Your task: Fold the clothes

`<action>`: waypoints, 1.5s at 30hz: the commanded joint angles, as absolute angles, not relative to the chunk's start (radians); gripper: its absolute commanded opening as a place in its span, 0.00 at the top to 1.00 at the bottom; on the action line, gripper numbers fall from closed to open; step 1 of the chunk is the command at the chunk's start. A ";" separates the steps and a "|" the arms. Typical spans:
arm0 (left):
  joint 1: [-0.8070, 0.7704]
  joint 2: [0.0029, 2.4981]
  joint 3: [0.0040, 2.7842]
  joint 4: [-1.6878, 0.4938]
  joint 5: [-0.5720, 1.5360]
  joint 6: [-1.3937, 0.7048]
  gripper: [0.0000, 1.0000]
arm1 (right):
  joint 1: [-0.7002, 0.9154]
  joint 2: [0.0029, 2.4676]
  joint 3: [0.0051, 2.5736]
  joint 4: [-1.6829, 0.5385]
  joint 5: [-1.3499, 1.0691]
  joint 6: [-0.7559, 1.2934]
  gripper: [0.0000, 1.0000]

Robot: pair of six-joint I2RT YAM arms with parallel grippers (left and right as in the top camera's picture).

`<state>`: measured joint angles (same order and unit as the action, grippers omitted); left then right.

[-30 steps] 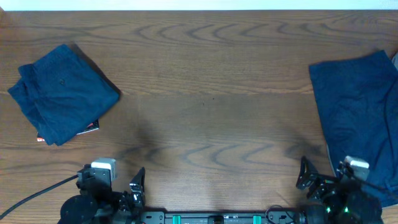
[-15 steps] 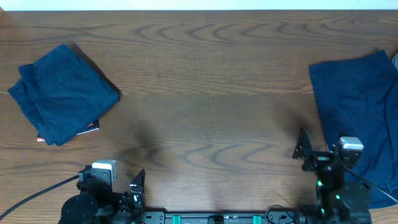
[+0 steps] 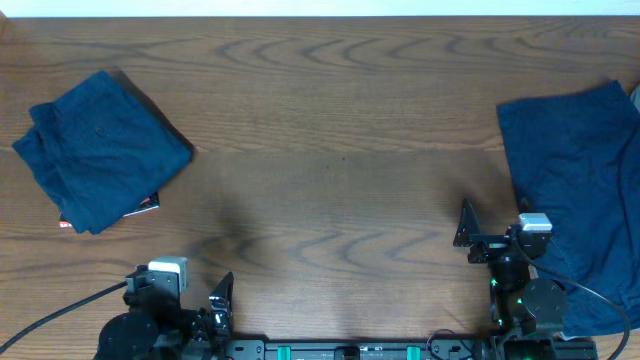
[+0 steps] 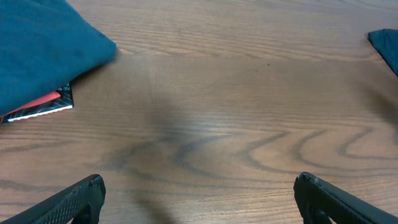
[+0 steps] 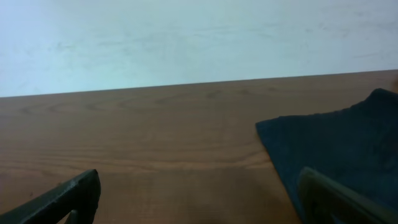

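Left: one folded garment (image 3: 100, 150) rests on the tabletop (image 3: 330, 120), well apart from the left jaws, which gape wide and empty. Right: the unfolded garment (image 3: 575, 180) lies just right of the right jaws, equally wide and empty; its long axis seems to run away from you, though the frame crops it. Your right arm (image 3: 527, 290) is nearer.

our left arm (image 3: 150, 300) sits folded low at the near edge of the counter, toward the left corner, and our left gripper (image 3: 220, 292) points toward the far edge with its jaws spread wide. our right arm (image 3: 525, 295) stands at the near edge toward the right corner, and our right gripper (image 3: 466, 232) hangs above the wood, jaws equally far apart.
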<state>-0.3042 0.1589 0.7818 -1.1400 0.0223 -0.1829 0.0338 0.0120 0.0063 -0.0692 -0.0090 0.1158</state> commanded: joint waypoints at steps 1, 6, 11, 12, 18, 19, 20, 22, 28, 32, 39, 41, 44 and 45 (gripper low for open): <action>-0.309 0.156 0.783 -1.138 0.014 -0.177 0.02 | 0.027 0.005 0.006 -0.072 -0.026 0.096 0.01; -0.309 0.156 0.783 -1.138 0.014 -0.177 0.02 | 0.027 0.005 0.006 -0.072 -0.026 0.096 0.01; -0.309 0.156 0.783 -1.138 0.014 -0.177 0.02 | 0.027 0.005 0.006 -0.072 -0.026 0.096 0.01; -0.309 0.156 0.783 -1.138 0.014 -0.177 0.02 | 0.027 0.005 0.006 -0.072 -0.026 0.096 0.01; -0.309 0.156 0.783 -1.138 0.014 -0.177 0.02 | 0.027 0.005 0.006 -0.072 -0.026 0.096 0.01; -0.309 0.156 0.783 -1.138 0.014 -0.177 0.02 | 0.027 0.005 0.006 -0.072 -0.026 0.096 0.01; -0.309 0.156 0.783 -1.138 0.014 -0.177 0.02 | 0.027 0.005 0.006 -0.072 -0.026 0.096 0.01; -0.309 0.156 0.783 -1.138 0.014 -0.177 0.02 | 0.027 0.005 0.006 -0.072 -0.026 0.096 0.01; -0.309 0.156 0.783 -1.138 0.014 -0.177 0.02 | 0.027 0.005 0.006 -0.072 -0.026 0.096 0.01; -0.299 0.150 0.783 -1.138 0.014 -0.176 0.02 | 0.027 0.005 0.006 -0.072 -0.026 0.096 0.01; -0.106 0.140 0.756 -1.069 -0.016 -0.141 0.02 | 0.027 0.005 0.006 -0.072 -0.026 0.096 0.01; -0.063 0.124 0.719 -1.022 -0.020 -0.099 0.02 | 0.027 0.005 0.006 -0.072 -0.026 0.096 0.01; -0.031 0.082 0.639 -0.958 -0.020 -0.047 0.02 | 0.027 0.005 0.006 -0.072 -0.026 0.096 0.01; -0.023 0.062 0.606 -0.931 -0.020 -0.036 0.02 | 0.027 0.005 0.006 -0.072 -0.026 0.096 0.01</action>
<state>-0.0467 0.1059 0.6762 -0.9615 -0.0051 -0.1081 0.0338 0.0116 0.0063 -0.0692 -0.0120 0.1093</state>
